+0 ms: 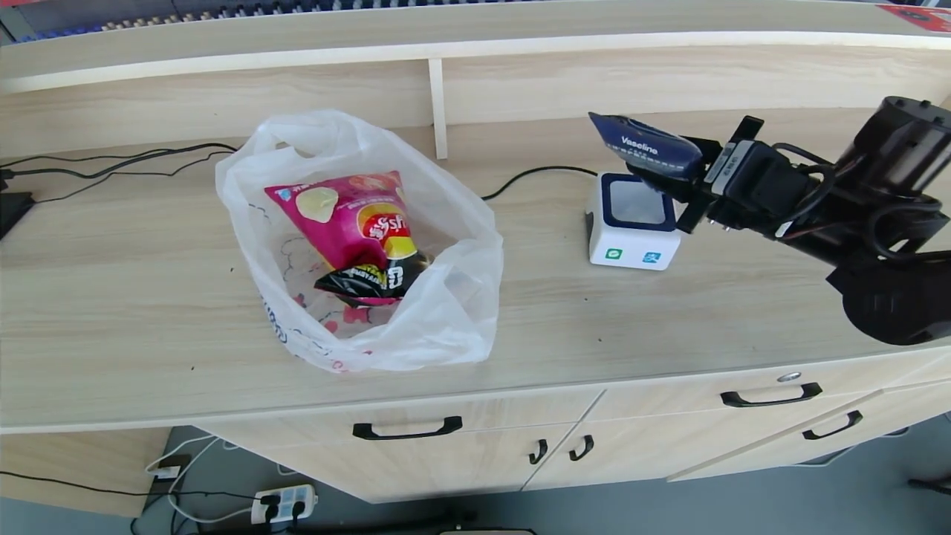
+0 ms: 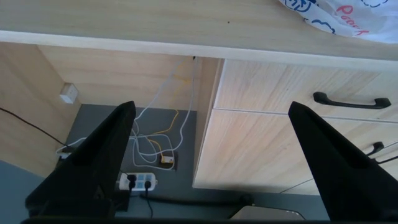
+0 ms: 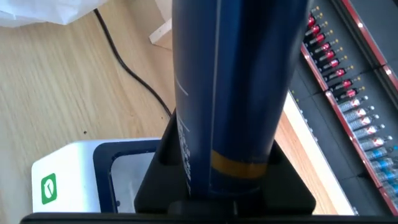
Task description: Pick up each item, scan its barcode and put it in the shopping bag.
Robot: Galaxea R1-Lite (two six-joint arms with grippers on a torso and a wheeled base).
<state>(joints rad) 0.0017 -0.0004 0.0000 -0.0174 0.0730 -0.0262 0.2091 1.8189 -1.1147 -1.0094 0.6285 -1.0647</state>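
Above the scanner (image 1: 633, 236), the right gripper (image 1: 687, 177) holds a dark blue tube (image 1: 645, 146), jaws clamped on it, apparently mid-scan. To the scanner's left, the shopping bag (image 1: 453, 312) already contains a chip packet (image 1: 356, 223); bagging the tube remains. Far from the scanner, in front of the counter (image 1: 669, 327), the left gripper (image 2: 211, 109) hangs with jaws apart, empty.
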